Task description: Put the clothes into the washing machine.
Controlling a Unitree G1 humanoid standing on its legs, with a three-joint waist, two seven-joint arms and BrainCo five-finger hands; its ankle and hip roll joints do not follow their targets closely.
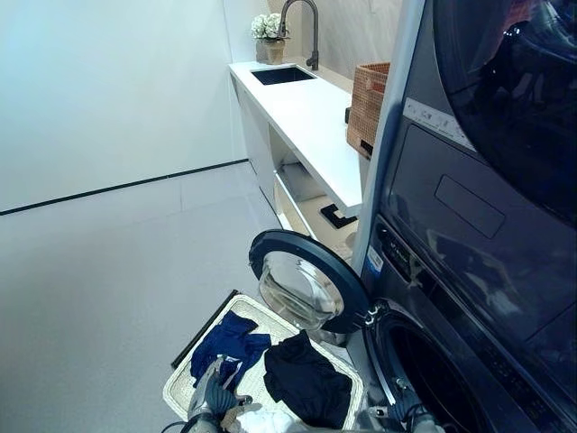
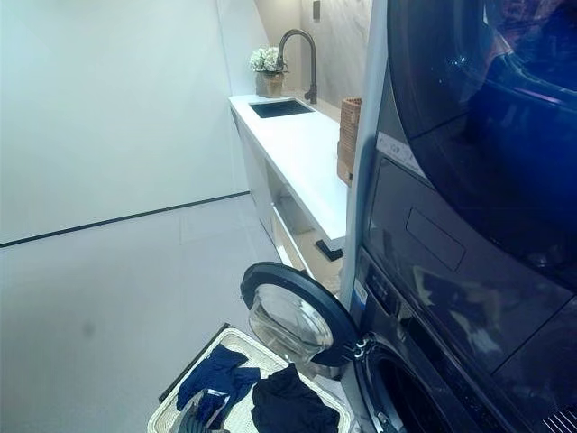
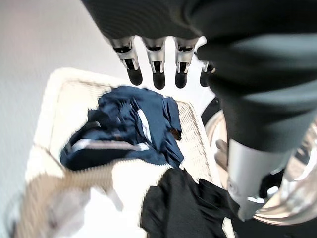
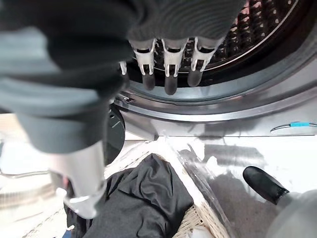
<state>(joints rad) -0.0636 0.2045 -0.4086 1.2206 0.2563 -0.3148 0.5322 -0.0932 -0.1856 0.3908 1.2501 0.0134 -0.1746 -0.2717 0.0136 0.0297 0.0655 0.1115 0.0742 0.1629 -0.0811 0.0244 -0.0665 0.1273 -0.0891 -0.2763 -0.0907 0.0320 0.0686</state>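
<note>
A white woven basket [image 1: 179, 386] stands on the floor before the washing machine [image 1: 469, 298]. In it lie a blue garment [image 1: 230, 343], a black garment [image 1: 306, 381] and a white cloth [image 1: 266, 420]. The machine's round door [image 1: 304, 285] hangs open over the basket's far end. My left hand [image 3: 157, 69] hovers above the blue garment [image 3: 126, 130], fingers straight and holding nothing. In front of the drum [image 4: 247, 34] is my right hand [image 4: 168, 64], open and empty, with the black garment [image 4: 143, 198] below it.
A second dark appliance [image 1: 509, 99] is stacked on the washer. Left of the machine runs a white counter [image 1: 311, 122] with a sink [image 1: 282, 75], a tap, a flower pot and a brown wicker basket [image 1: 368, 101]. Grey floor [image 1: 108, 289] stretches to the left.
</note>
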